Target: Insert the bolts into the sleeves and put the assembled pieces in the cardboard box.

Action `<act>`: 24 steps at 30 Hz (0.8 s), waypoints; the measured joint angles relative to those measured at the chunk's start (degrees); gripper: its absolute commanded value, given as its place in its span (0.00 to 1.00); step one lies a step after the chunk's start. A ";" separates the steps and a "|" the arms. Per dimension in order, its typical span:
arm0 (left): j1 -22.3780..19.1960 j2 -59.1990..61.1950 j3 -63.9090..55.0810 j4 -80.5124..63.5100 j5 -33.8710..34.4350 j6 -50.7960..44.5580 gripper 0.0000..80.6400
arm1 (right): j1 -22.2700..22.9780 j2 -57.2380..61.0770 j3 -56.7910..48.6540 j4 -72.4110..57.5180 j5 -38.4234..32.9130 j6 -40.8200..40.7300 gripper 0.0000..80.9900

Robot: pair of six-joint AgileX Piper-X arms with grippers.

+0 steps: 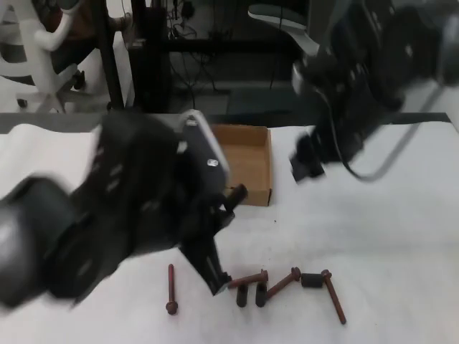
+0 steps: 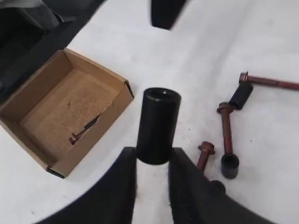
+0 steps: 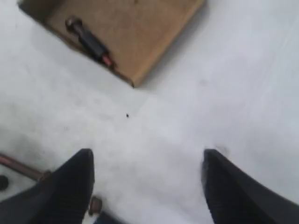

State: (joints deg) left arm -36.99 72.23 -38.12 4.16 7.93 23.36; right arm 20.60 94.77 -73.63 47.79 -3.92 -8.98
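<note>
My left gripper is shut on a black sleeve, holding it upright above the table next to the cardboard box. In the high view that sleeve hangs just in front of the box. One assembled bolt-and-sleeve piece lies inside the box, and the right wrist view shows the same piece. My right gripper is open over bare table to the right of the box; the high view shows it raised there. Loose rusty bolts and black sleeves lie near the front.
A single bolt lies apart to the left of the loose group. Several bolts and three sleeves are scattered on the white cloth. Chair legs and stands rise behind the bench's far edge.
</note>
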 measured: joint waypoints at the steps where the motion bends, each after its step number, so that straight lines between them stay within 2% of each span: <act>1: 0.00 -2.80 2.24 -2.55 0.18 -2.52 0.02 | 0.00 -1.30 2.67 -0.23 0.67 0.00 0.63; 8: 0.00 -20.38 16.03 -19.83 0.83 -21.95 0.02 | 0.00 -5.22 17.08 -4.86 1.89 1.62 0.62; 11: 0.00 -25.30 19.45 -25.73 0.83 -27.05 0.02 | 0.00 -5.19 20.40 -7.92 1.95 2.09 0.62; 17: 0.00 -30.18 21.27 -28.69 0.83 -30.54 0.02 | 0.00 -5.19 23.38 -10.36 3.58 2.15 0.62; 24: 0.00 -30.53 21.32 -29.07 0.83 -30.67 0.02 | 0.00 -3.29 25.30 -13.99 3.93 2.15 0.62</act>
State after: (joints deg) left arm -36.99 41.71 -16.80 -24.91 8.76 -7.32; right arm 20.60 91.49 -48.33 33.80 0.00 -6.83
